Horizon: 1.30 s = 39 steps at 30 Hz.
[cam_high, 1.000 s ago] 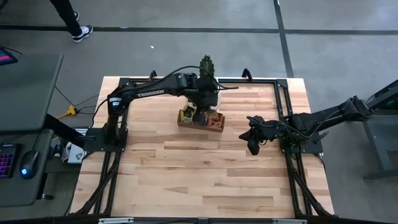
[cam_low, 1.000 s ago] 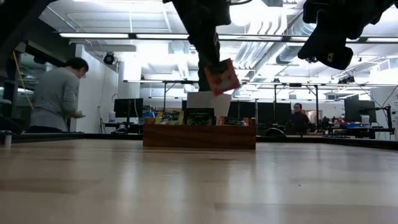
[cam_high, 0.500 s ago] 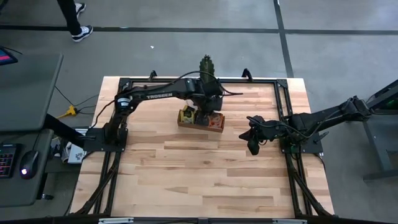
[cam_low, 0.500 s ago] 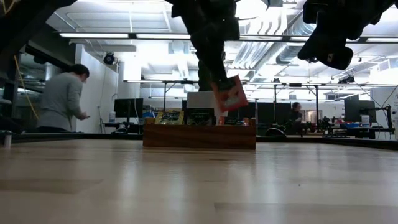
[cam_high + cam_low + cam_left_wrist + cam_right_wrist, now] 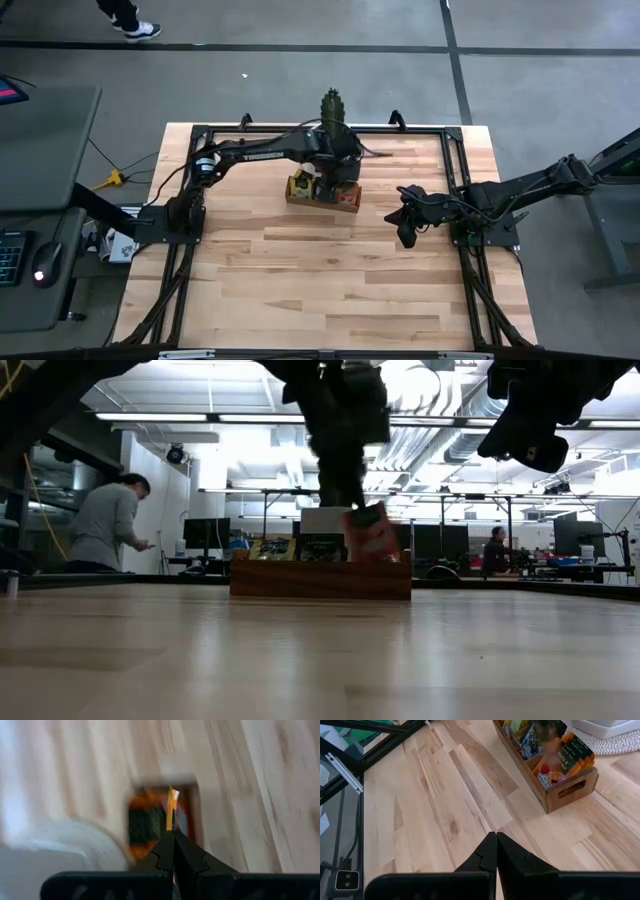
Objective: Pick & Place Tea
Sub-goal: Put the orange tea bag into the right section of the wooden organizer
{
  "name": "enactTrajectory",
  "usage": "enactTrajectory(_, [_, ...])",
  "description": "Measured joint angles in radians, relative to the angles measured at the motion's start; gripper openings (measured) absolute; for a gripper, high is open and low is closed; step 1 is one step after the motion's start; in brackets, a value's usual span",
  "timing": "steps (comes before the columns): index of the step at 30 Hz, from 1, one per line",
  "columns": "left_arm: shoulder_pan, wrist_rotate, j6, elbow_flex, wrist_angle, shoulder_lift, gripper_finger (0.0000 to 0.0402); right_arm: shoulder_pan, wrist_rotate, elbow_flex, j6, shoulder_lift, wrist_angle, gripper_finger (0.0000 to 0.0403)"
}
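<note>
Overhead view, upper centre of the frame: the left arm reaches across the wooden surface [image 5: 330,280] to the brown tray [image 5: 322,198]. Its fingers are closed on an orange-red tea sachet [image 5: 371,534], held by its upper edge. In the level view, centre of the frame, the sachet hangs tilted with its lower part behind the tray's [image 5: 320,579] front wall, at the tray's right end. The left fingers [image 5: 173,836] appear in the left wrist view pinching the sachet's [image 5: 172,804] thin edge above the tray's orange compartment. Yellow-green sachets [image 5: 271,548] and dark sachets [image 5: 322,547] stand in the other compartments, left and centre of the tray. The right fingers [image 5: 495,838], right of centre in the overhead view [image 5: 407,232], are closed on nothing and hang above bare surface, well apart from the tray. A person [image 5: 105,526] stands at far left in the level view.
</note>
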Motion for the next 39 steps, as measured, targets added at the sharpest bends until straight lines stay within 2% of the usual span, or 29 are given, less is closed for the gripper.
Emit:
enactTrajectory(2, [0.001,0.0,0.001,-0.008,-0.039,0.005,0.0,0.0,0.0,-0.001,0.0,0.0,0.0,0.0])
enactTrajectory(4, [0.0,0.0,0.005,0.004,0.0,0.015,0.0,0.0,0.0,-0.002,0.001,0.0,0.0,0.0])
enactTrajectory(7, [0.0,-0.003,0.005,-0.002,-0.043,0.027,0.0,0.0,0.0,-0.002,0.003,0.0,0.0,0.0])
enactTrajectory(24, [0.0,-0.031,0.012,-0.001,-0.029,0.024,0.0,0.0,0.0,-0.002,0.004,0.0,-0.001,0.0])
enactTrajectory(29, [0.001,-0.002,0.013,-0.005,-0.049,0.077,0.0,0.0,0.0,-0.002,0.004,0.0,-0.004,0.0])
enactTrajectory(39, [0.0,-0.073,-0.006,-0.002,-0.012,0.095,0.0004,0.0,0.0,-0.002,0.004,0.0,-0.02,0.0])
